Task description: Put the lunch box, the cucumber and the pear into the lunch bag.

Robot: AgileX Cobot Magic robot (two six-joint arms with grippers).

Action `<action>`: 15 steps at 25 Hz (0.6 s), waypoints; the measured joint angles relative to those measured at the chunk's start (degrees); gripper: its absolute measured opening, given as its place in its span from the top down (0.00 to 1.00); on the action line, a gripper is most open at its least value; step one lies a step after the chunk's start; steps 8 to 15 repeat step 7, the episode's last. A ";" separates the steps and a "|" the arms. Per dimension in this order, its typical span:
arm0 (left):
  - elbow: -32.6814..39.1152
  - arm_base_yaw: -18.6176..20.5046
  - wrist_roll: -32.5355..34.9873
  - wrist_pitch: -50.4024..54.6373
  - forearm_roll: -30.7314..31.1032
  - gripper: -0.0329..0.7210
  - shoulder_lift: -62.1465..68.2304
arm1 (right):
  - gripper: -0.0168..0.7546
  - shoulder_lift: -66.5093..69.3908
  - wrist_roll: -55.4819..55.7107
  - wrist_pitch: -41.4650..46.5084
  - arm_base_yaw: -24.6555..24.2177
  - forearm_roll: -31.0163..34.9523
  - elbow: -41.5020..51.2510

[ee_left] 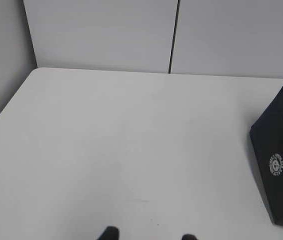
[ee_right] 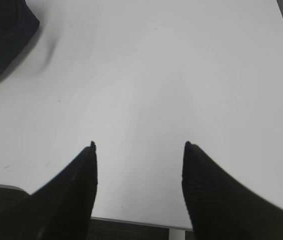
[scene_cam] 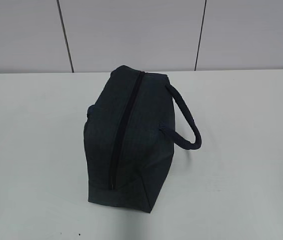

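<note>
The lunch bag point(scene_cam: 129, 137) is shown standing on the white tabletop point(scene_cam: 241, 150), roughly midway between the left and right edges and nearer the far edge than the near one. Its top zipper point(scene_cam: 125, 129) is seen closed along its whole length, and its padded loop handle point(scene_cam: 185, 120) is laid out toward the right edge. A round white logo point(ee_left: 277, 164) is visible on the bag's end panel in the left wrist view. The left gripper point(ee_left: 149, 235) is shown only as two dark fingertips point(ee_left: 109, 233) at the lower border, set apart, with nothing held. The right gripper point(ee_right: 139, 147) is held partly open above bare tabletop near its near edge, empty.
</note>
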 joint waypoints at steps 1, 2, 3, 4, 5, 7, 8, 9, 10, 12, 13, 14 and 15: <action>0.00 0.00 0.00 0.00 0.00 0.64 0.00 | 0.42 0.00 0.00 0.00 0.00 0.00 0.00; 0.00 0.00 0.00 0.00 0.00 0.64 0.00 | 0.42 0.00 0.00 0.00 0.00 0.00 0.00; 0.00 0.00 0.00 0.00 0.00 0.64 0.00 | 0.42 0.00 0.00 0.00 0.00 0.00 0.00; 0.00 0.00 0.00 0.00 0.00 0.64 0.00 | 0.42 0.00 0.00 0.00 0.00 0.00 0.00; 0.00 0.00 0.00 0.00 0.00 0.64 0.00 | 0.42 0.00 0.00 0.00 0.00 0.00 0.00; 0.00 0.00 0.00 0.00 0.00 0.64 0.00 | 0.42 0.00 0.00 0.00 0.00 0.00 0.00; 0.00 0.00 0.00 0.00 0.00 0.64 0.00 | 0.42 0.00 0.00 0.00 0.00 0.00 0.00; 0.00 0.00 0.00 0.00 0.00 0.64 0.00 | 0.42 0.00 0.00 0.00 0.00 0.00 0.00; 0.00 0.00 0.00 0.00 0.00 0.64 0.00 | 0.42 0.00 0.00 0.00 0.00 0.00 0.00; 0.00 0.00 0.00 0.00 0.00 0.64 0.00 | 0.42 0.00 0.00 0.00 0.00 0.00 0.00; 0.00 0.00 0.00 0.00 0.00 0.64 0.00 | 0.42 0.00 0.00 0.00 0.00 0.00 0.00; 0.00 0.00 0.00 0.00 0.00 0.64 0.00 | 0.42 0.00 0.00 0.00 0.00 0.00 0.00; 0.00 0.00 0.00 0.00 0.00 0.64 0.00 | 0.42 0.00 0.00 0.00 0.00 0.00 0.00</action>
